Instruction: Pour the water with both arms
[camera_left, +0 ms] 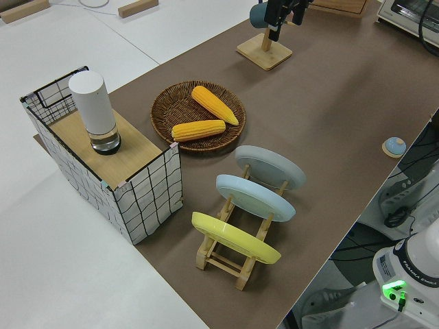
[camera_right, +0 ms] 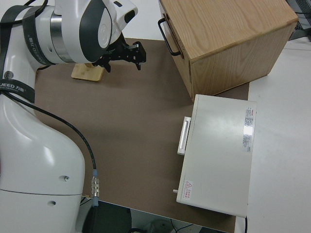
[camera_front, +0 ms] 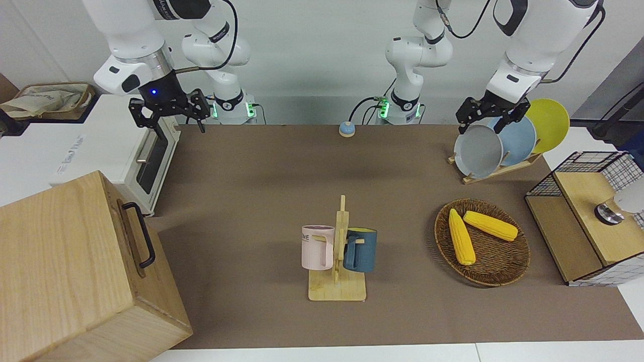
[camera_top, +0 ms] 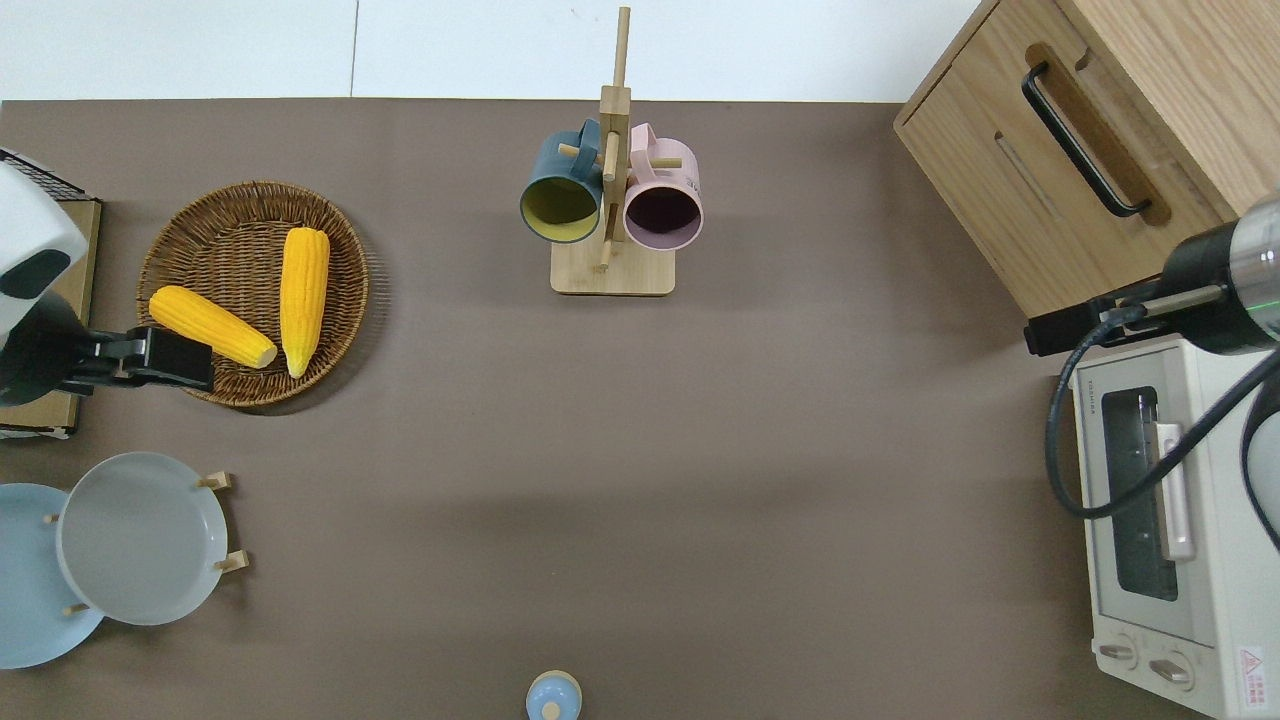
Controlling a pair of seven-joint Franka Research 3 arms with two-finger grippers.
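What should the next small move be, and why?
Probably swing the right claw toward the pink mug. The claw is open, holds nothing and hangs over the table edge by the toaster oven. The mug hangs on the wooden rack, on the side toward the right arm. The left claw holds nothing either.

front: faces robots | overhead: straight down | sides: raised, oblique | front and overhead share mug rack [camera_front: 338,251]
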